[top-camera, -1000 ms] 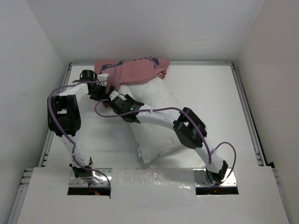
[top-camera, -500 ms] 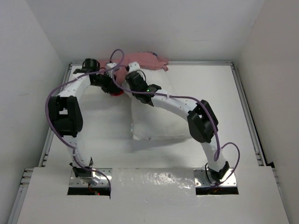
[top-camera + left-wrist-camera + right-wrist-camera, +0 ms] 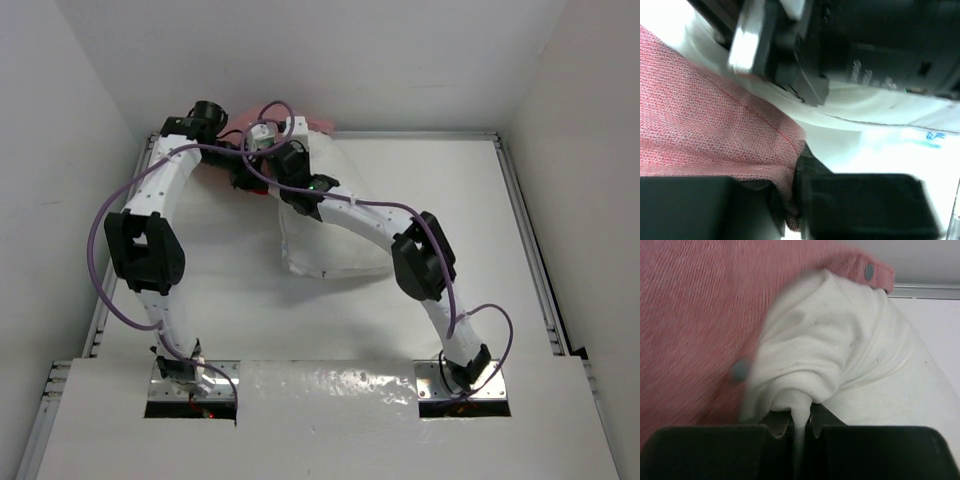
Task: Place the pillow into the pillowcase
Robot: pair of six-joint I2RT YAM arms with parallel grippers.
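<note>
Claws number two: left claw (image 3: 791,202) pinches the one pillowcase (image 3: 700,115), right claw (image 3: 800,434) pinches the one pillow (image 3: 840,365).

pillow (image 3: 855,350): plain white | pillowcase (image 3: 690,315): red, finely woven texture
</note>
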